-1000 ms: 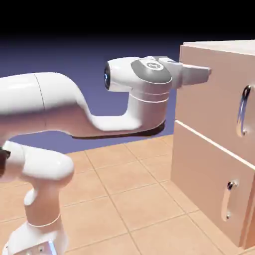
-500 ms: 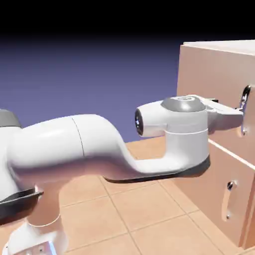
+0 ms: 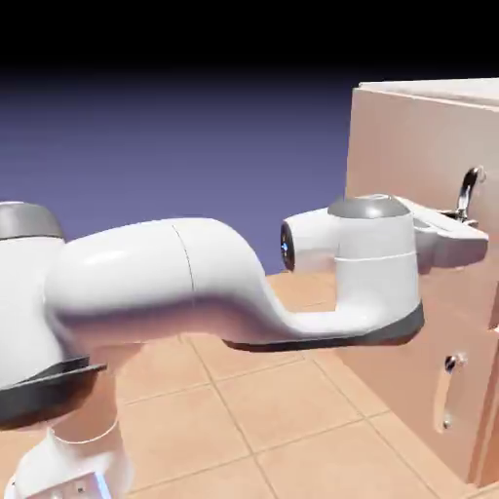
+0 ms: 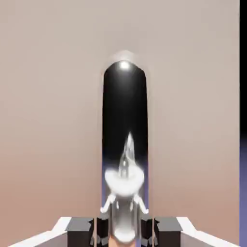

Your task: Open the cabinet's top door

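Gripper clamped on the top door's handle, door not yet swung out

The cabinet [image 3: 409, 136] fills the exterior view's right, its top door [image 3: 429, 166] seemingly flush. The white arm [image 3: 195, 283] has dropped from level with the cabinet's top edge to handle height within the last second. The gripper [image 4: 124, 226], open a moment ago, is now closed on the silver handle [image 4: 124, 173], so the pull can probably begin. I see no brand, label or writing anywhere.
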